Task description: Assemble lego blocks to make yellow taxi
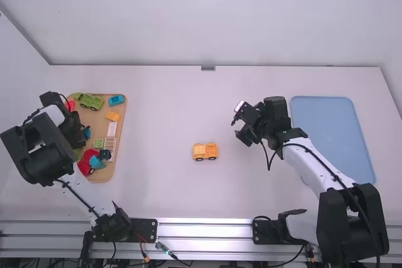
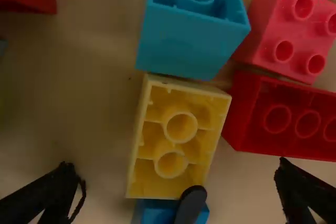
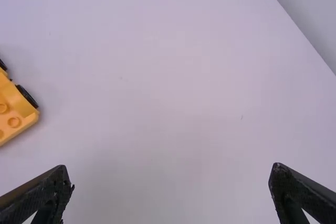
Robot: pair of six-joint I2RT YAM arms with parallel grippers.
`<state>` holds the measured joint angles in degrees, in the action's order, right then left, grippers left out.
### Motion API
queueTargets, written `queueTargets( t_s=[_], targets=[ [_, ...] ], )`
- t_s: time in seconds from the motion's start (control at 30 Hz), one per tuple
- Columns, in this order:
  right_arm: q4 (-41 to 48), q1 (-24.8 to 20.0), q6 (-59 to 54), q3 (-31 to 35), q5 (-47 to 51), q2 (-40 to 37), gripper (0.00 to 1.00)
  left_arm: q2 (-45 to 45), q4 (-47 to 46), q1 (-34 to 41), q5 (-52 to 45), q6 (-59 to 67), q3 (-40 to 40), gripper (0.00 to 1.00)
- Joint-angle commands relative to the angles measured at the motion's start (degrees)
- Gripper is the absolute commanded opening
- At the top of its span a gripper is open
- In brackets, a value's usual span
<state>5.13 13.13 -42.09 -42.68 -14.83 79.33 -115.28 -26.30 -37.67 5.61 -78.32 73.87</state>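
The jaws of the left gripper (image 1: 82,134) are spread wide and grip nothing, and they stand over the tan tray (image 1: 105,175) at the left of the worktop (image 1: 160,108). The jaws of the right gripper (image 1: 236,122) are parted and empty too, above the worktop, well to the right of the tray.

The orange-yellow toy taxi (image 1: 205,150), with black wheels along its near side, sits on the worktop to the right of the tray, between it and the right gripper.

Inside the tray, a light yellow brick (image 2: 176,135) lies hollow side up beneath the left jaws, space on either side of it. A teal brick (image 2: 181,51), hollow side up as well, is at one end of it; a dark red brick (image 2: 283,119) and a pinkish red brick (image 2: 299,35), studs showing, are near. The tray also carries a green toy vehicle (image 1: 91,101) and a blue block (image 1: 116,100) at its far end, with an orange block (image 1: 113,116) nearer. A light-blue mat or tray (image 1: 330,133), I cannot tell which, lies farthest right of the tan tray.
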Motion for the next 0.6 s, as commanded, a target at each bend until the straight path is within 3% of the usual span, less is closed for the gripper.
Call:
queueTargets(
  t_s=[0.0,0.2,0.4,0.57],
  targets=[
    [0.1,0.0,0.3,0.3,-0.2,-0.9,0.99,-0.3,0.1,-0.3,-0.4,-1.2,-0.8,0.99],
    [0.1,0.5,0.3,0.3,-0.1,-0.9,0.99,-0.3,2.4,-0.3,-0.3,13.2,-0.8,0.99],
    [0.0,0.3,0.3,0.3,-0.1,-0.9,0.99,-0.3,3.9,-0.8,-5.1,14.3,-0.2,0.99],
    [-0.2,0.8,0.3,0.3,-0.1,-0.9,0.99,-0.3,-8.6,-1.0,-1.0,16.0,6.5,0.99]
  ],
)
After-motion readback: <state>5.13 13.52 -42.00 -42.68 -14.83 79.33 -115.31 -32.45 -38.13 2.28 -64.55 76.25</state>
